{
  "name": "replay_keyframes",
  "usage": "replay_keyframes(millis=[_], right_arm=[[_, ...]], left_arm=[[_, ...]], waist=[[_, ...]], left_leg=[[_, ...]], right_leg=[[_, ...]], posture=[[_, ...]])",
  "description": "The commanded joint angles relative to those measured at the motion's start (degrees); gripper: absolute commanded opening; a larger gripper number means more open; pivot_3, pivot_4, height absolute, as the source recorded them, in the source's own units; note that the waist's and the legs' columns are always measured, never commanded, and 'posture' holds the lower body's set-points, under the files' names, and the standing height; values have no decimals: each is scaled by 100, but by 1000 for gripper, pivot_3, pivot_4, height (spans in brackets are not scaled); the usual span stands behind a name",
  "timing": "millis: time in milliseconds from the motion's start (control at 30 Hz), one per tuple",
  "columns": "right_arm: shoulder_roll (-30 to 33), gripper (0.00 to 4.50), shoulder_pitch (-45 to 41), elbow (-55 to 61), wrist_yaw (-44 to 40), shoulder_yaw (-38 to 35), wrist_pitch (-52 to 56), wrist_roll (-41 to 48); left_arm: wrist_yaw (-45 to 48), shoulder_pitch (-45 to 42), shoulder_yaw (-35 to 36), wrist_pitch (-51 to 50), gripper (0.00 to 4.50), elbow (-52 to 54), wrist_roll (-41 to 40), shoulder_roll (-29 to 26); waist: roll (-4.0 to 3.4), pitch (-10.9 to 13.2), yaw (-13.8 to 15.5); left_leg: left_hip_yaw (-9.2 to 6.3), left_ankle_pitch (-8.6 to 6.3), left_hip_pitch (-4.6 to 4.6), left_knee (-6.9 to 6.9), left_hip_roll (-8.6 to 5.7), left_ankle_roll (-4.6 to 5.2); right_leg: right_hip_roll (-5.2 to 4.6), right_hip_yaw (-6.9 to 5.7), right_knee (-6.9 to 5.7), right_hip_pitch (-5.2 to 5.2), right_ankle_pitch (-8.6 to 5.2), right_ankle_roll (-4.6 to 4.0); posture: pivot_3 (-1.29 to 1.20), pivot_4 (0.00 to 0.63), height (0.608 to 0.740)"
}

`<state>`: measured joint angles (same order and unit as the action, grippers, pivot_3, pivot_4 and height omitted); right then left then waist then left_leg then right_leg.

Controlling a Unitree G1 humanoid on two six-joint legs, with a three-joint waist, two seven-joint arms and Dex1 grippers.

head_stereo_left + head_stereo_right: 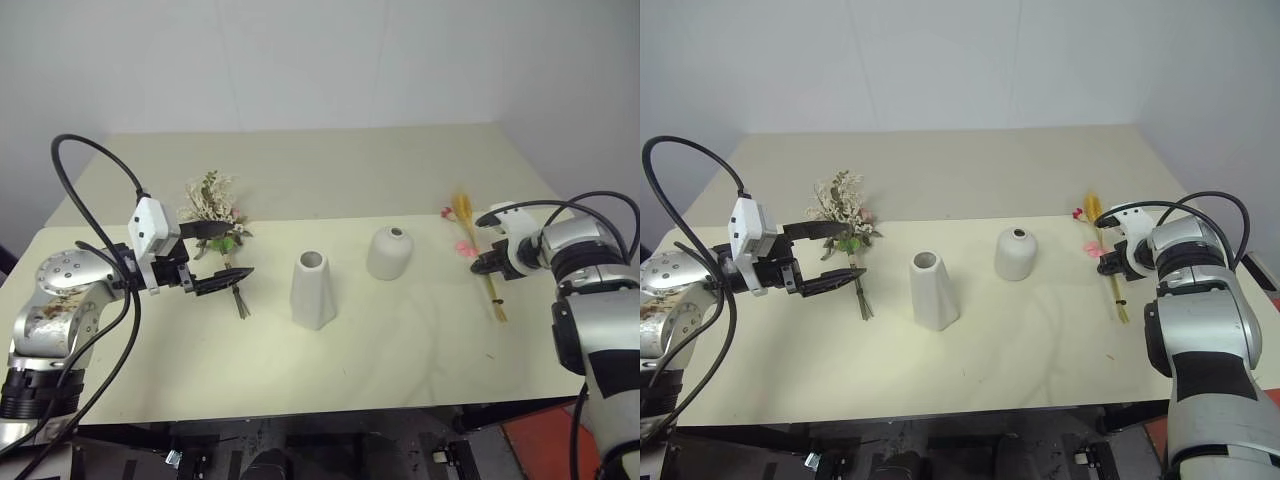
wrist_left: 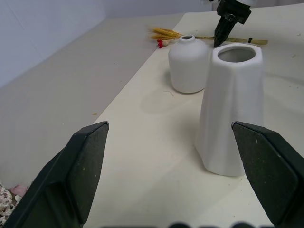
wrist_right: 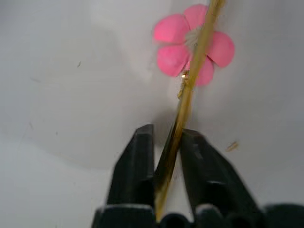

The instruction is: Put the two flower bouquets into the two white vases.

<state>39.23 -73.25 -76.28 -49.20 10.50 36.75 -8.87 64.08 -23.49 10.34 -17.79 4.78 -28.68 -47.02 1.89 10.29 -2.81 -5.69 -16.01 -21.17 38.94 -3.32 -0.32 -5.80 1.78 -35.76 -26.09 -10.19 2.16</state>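
Pinching the grass plume [image 3: 183, 114] near the table's [image 1: 420, 350] right edge, right gripper [image 3: 166, 142].

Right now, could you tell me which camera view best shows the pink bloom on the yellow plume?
The right wrist view: the pink bloom sits large against the yellow stem, above the right end effector. Both eye views show it small; the left wrist view leaves it unclear.

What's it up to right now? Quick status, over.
Right end effector closing on yellow plume stem. Left end effector open over white bunch. Both vases empty, path clear.
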Motion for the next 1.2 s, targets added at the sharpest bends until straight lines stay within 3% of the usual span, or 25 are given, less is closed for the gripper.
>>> replay_keyframes(millis=[33, 167, 300, 367, 500, 767, 1200], right_arm=[[44, 18, -219, 69, 224, -175, -100, -26], [62, 18, -228, 314, 1064, -536, -504, 136], [-241, 18, 616, 1912, 3122, -1793, -2975, 810], [-525, 18, 1017, 2867, 3517, -2245, -3469, 1139], [-1500, 18, 1585, 5127, 3419, -3513, -3258, 3039], [-2418, 18, 2458, 7645, 3988, -3046, -2383, 3528], [-3101, 18, 3021, 8183, 4220, -2484, -2057, 3555]], left_arm=[[-59, 38, 202, -57, 4500, 258, -98, -115], [-96, 54, 228, -117, 4500, 326, -141, -152], [-77, 51, 233, -191, 4500, 318, -150, -224], [-34, -19, 188, -226, 4500, 278, -148, -241], [112, -341, 4, -286, 4500, 119, -111, -259], [245, -514, -48, -326, 4500, 6, -85, -307], [101, -165, 99, -515, 4500, 330, -176, -307]], waist=[[0, 0, -11], [0, 0, -21], [0, 0, -63], [0, 0, -85], [0, 0, -112], [-5, -3, -119], [-7, -4, -114]], left_leg=[[2, 0, 0, 0, 2, 0], [6, 0, -1, 0, 3, 0], [12, 0, 0, -4, 5, -1], [13, 0, -1, -3, 12, 0], [14, 0, -2, 4, 21, 0], [-3, -2, 7, 4, 20, 3], [2, -2, 13, 2, 23, 3]], right_leg=[[3, 4, -3, -1, 0, 0], [5, 12, -7, -6, 0, 0], [10, 27, -7, -13, 0, 0], [16, 29, -20, -14, 0, 0], [25, 38, -29, -13, 5, 0], [27, 46, -33, -14, 7, 1], [36, 55, -33, -16, 8, 0]], posture=[[0, 150, 740], [0, 150, 740], [0, 150, 740], [0, 150, 740], [0, 150, 740], [0, 150, 740], [0, 150, 740]])
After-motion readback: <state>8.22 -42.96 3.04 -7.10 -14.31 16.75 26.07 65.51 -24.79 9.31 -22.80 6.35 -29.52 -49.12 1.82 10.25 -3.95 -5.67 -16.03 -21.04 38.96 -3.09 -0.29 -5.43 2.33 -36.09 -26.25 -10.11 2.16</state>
